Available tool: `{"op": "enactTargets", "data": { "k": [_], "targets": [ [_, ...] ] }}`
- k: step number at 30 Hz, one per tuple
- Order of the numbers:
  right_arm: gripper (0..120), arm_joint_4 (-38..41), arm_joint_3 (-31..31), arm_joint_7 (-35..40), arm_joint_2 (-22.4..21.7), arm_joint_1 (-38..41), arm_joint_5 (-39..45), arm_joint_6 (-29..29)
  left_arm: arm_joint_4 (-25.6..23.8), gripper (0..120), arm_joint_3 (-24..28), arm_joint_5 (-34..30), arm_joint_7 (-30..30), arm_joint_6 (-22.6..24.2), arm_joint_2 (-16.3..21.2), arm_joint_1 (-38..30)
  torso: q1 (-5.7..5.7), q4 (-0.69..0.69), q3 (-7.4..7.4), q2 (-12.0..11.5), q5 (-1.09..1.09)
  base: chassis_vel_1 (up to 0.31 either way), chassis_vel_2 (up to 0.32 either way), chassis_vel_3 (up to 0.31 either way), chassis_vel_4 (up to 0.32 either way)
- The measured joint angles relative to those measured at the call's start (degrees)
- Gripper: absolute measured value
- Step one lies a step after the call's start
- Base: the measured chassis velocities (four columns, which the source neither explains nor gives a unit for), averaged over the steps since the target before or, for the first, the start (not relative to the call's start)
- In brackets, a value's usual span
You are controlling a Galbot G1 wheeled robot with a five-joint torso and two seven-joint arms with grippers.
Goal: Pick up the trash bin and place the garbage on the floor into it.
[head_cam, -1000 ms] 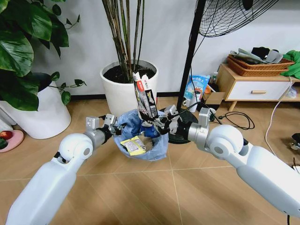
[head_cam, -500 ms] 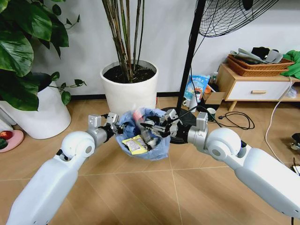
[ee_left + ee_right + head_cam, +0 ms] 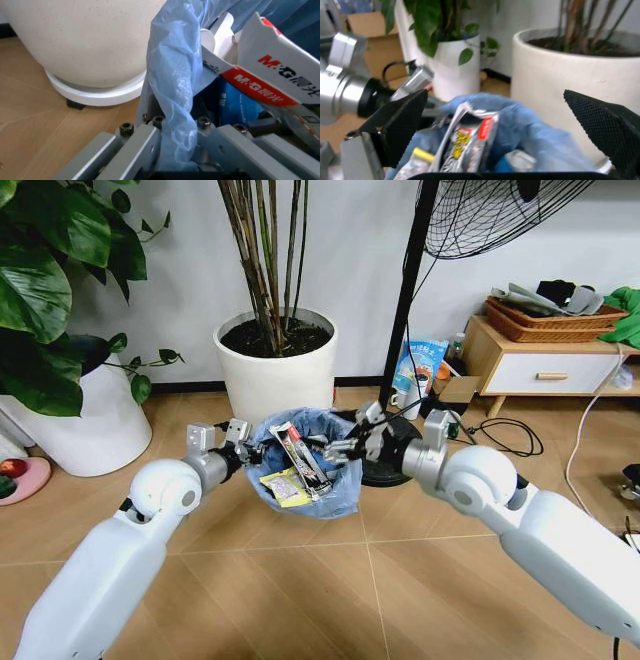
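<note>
Blue-lined trash bin point(image 3: 300, 470) upright; long wrapper point(image 3: 298, 457) (tilted), yellow wrapper point(image 3: 283, 489) inside

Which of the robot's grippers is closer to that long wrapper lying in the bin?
Left. The right gripper hovers open above the bin; the left gripper grips the bin's left rim.

Long white cardboard wrapper point(image 3: 280, 71) with a red band, lying in the bin lined with a crinkly light-blue plastic bag point(image 3: 172, 93), red "M&G" printed on the white face, white "M&G" on the red band, following characters unreadable
</note>
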Motion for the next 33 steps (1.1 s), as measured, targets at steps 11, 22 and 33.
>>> {"op": "enactTargets", "data": {
  "k": [11,22,33],
  "targets": [
    [100,1.1,6.7,17.5,1.9,-4.0,-0.3,0.4,-2.4,0,-4.2,0.6,-0.5,0.0,1.7,4.9,0.00,0.01,0.00,0.0,-0.01,0.000,0.000,0.000,0.000],
    [100,8.0,24.9,23.0,5.5,-24.3,-11.8,-1.5,-5.0,0,-7.2,1.2,-1.4,0.0,3.0,9.2,0.00,-0.02,-0.01,0.0,0.00,0.000,0.000,0.000,0.000],
    [100,12.0,34.3,22.4,13.2,-42.1,-24.7,0.9,-7.7,0,-10.8,3.1,-1.7,0.0,2.3,14.5,-0.01,0.00,-0.01,0.0,0.01,0.000,0.000,0.000,0.000]
  ]
}}
